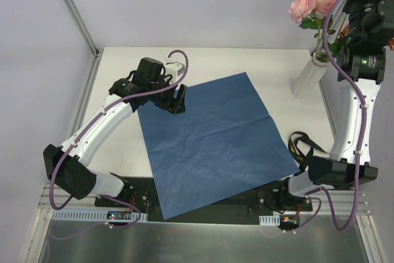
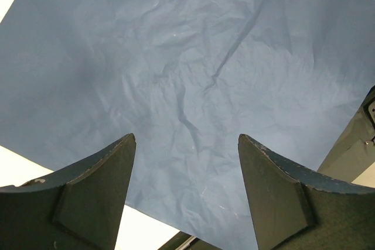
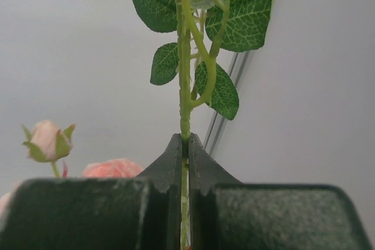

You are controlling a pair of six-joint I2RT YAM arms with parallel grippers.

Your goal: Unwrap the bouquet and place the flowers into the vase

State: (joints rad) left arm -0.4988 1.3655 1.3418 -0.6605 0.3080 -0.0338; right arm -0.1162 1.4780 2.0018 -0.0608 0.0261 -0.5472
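Right gripper clamped tight on a flower stem, up at two o'clock near the vase, pink flowers standing in it. Left gripper gapes wide over the blue paper, ten o'clock.

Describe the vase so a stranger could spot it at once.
Start at the white table, its middle covered by a blue sheet. At the far right corner, just past the sheet, is the vase. It is the only tall whitish tube there, with pink roses above its mouth.
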